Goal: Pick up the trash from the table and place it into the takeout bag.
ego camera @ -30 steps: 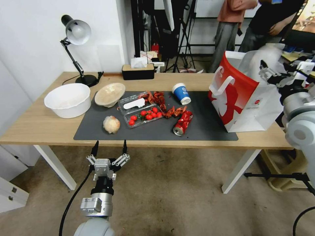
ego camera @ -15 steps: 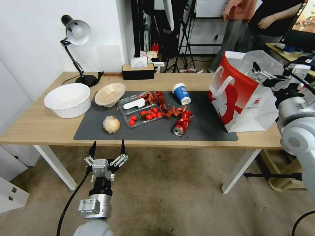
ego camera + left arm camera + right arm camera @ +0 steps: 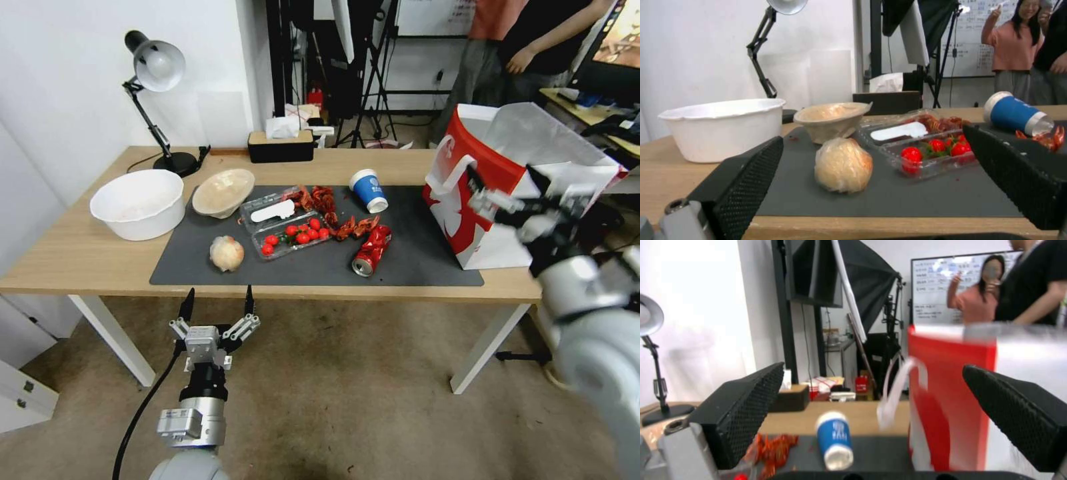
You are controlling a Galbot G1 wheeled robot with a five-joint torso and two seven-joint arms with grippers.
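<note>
While the left gripper (image 3: 217,301) hung empty, fingers spread, before the table (image 3: 80,257) facing the wrinkly ball (image 3: 227,253), the right gripper (image 3: 508,181) hovered wide open and empty beside the takeout bag (image 3: 490,200); the red drink can (image 3: 371,249) and paper cup (image 3: 369,190) lay on the mat (image 3: 413,260).

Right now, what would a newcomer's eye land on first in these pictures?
The big red-and-white takeout bag at the table's right end, with the open right gripper in front of it. Next, the trash on the dark mat: red can, blue-and-white cup, wrinkly ball. The left gripper hangs open in front of the table's near edge.
</note>
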